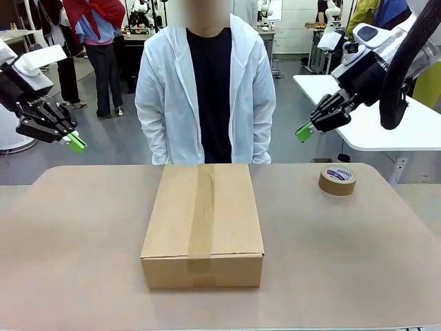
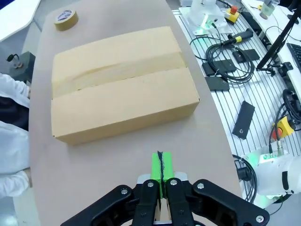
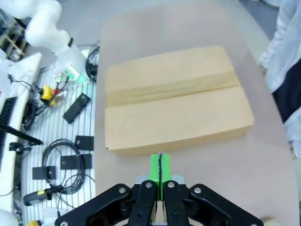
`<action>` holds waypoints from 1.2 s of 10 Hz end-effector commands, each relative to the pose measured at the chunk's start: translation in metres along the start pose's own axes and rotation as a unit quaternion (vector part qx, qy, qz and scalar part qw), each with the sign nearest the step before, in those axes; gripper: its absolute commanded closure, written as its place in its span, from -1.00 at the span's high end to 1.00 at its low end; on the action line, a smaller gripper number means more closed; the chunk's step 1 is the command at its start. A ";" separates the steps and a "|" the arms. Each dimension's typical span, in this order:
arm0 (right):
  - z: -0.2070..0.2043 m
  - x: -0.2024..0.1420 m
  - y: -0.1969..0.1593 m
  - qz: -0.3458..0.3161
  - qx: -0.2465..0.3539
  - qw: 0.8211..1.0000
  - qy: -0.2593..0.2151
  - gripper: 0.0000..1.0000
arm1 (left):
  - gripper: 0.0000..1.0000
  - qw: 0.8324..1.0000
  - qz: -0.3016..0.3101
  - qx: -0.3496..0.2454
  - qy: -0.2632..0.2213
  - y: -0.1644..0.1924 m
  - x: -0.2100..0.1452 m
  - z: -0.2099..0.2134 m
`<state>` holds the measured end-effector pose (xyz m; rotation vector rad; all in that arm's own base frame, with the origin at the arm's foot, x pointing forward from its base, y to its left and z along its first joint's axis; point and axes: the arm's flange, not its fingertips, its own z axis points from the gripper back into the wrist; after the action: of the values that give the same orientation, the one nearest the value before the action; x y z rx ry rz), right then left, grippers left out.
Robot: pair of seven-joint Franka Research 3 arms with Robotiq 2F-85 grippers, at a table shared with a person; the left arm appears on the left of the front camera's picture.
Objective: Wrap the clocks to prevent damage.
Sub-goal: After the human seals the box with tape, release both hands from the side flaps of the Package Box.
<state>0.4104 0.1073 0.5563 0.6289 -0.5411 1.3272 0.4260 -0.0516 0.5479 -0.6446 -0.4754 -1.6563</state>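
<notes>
The clocks are hidden from view. A closed brown cardboard box (image 1: 203, 224) with a strip of tape along its top lies in the middle of the table; it also lies ahead of the fingers as the cardboard box (image 2: 120, 87) in the left wrist view and the cardboard box (image 3: 174, 96) in the right wrist view. My left gripper (image 1: 76, 143) hangs shut and empty, raised above the table's far left corner. My right gripper (image 1: 304, 131) hangs shut and empty, raised off the far right. Both pairs of green pads (image 2: 161, 165) (image 3: 160, 165) are pressed together.
A brown tape roll (image 1: 337, 180) lies flat at the far right of the table, seen too as the tape roll (image 2: 65, 19). A person in a white coat (image 1: 204, 89) stands at the far edge, arms down. Cables and devices (image 2: 225, 52) lie on the robot's side.
</notes>
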 end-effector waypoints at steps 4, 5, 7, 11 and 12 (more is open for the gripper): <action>-0.008 0.004 -0.010 -0.001 0.008 1.000 0.001 -0.98 | -0.98 1.000 0.001 -0.010 0.000 0.007 -0.001 -0.008; -0.008 0.004 -0.010 -0.001 0.008 1.000 0.001 -0.98 | -0.98 1.000 0.001 -0.010 0.000 0.007 -0.001 -0.008; -0.008 0.004 -0.010 -0.001 0.008 1.000 0.001 -0.98 | -0.98 1.000 0.001 -0.010 0.000 0.007 -0.001 -0.008; -0.008 0.004 -0.010 -0.001 0.008 1.000 0.001 -0.98 | -0.98 1.000 0.001 -0.010 0.000 0.007 -0.001 -0.008; -0.008 0.004 -0.010 -0.001 0.008 1.000 0.001 -0.98 | -0.98 1.000 0.001 -0.010 0.000 0.007 -0.001 -0.008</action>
<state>0.4184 0.1118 0.5511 0.6443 -0.5274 1.3306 0.4310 -0.0561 0.5391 -0.6652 -0.4580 -1.6582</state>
